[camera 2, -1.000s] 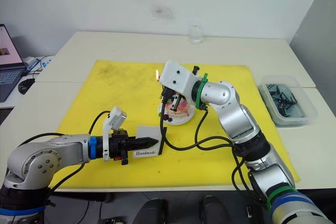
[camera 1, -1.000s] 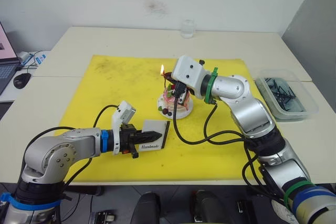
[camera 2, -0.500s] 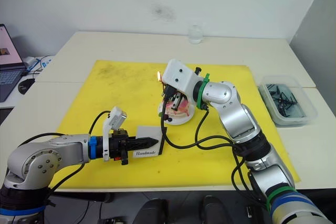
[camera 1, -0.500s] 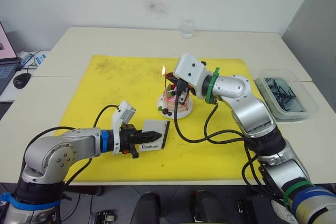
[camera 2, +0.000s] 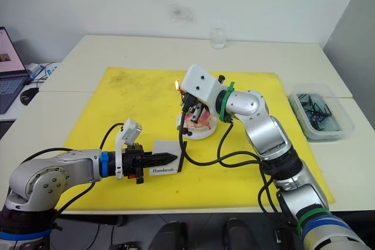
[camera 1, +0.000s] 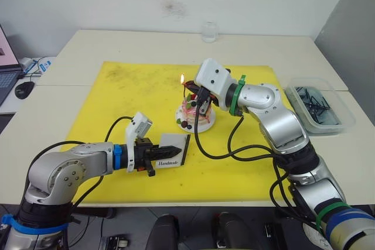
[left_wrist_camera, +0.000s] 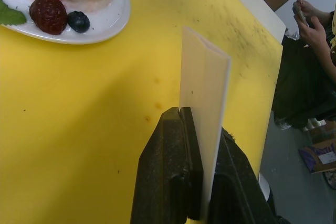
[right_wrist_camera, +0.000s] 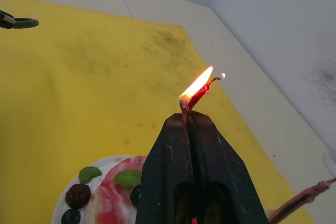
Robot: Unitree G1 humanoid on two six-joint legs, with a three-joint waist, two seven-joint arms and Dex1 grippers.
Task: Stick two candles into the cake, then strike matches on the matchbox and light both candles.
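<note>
Yellow mat [camera 1: 117, 95]: right claw [right_wrist_camera: 188, 116] clenched 1 burning match [right_wrist_camera: 195, 94] above cake [camera 1: 195, 109]; left claw [left_wrist_camera: 197, 124] grasped matchbox [left_wrist_camera: 203, 93].

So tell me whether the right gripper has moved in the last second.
Yes: the right gripper shifted slightly to the robot's right over the cake.

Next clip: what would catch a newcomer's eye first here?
The small flame burning right at the tip of the right end effector, shut on a match above the cake. Then the left end effector nearer the robot on the yellow mat, gripping the white matchbox.
</note>
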